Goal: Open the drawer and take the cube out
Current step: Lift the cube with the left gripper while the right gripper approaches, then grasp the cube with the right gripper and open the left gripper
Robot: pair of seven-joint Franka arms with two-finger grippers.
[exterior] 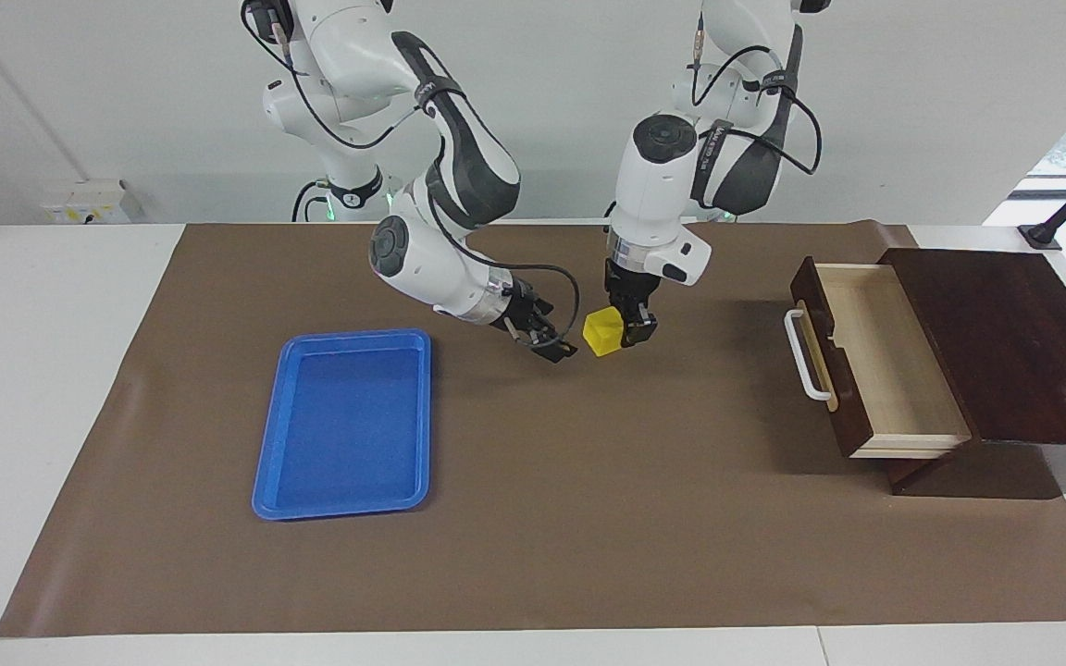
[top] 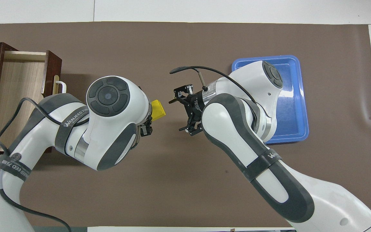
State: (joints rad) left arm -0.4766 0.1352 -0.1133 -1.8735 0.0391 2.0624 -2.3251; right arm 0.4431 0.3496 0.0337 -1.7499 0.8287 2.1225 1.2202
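The cube (exterior: 603, 333) is clamped by the left gripper (exterior: 633, 331) over bare mat (exterior: 588, 518), faced closely by the spread-fingered right gripper (exterior: 555, 350) (drawer (exterior: 875, 361) pulled out).

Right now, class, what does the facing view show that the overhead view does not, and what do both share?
Only the facing view: the left pincer gripping the cube up off the mat, and the drawer's full white handle.

Only the overhead view: the right pincer's two spread fingers, aimed at the cube.

Both: the open, empty drawer, the yellow cube and the blue tray.
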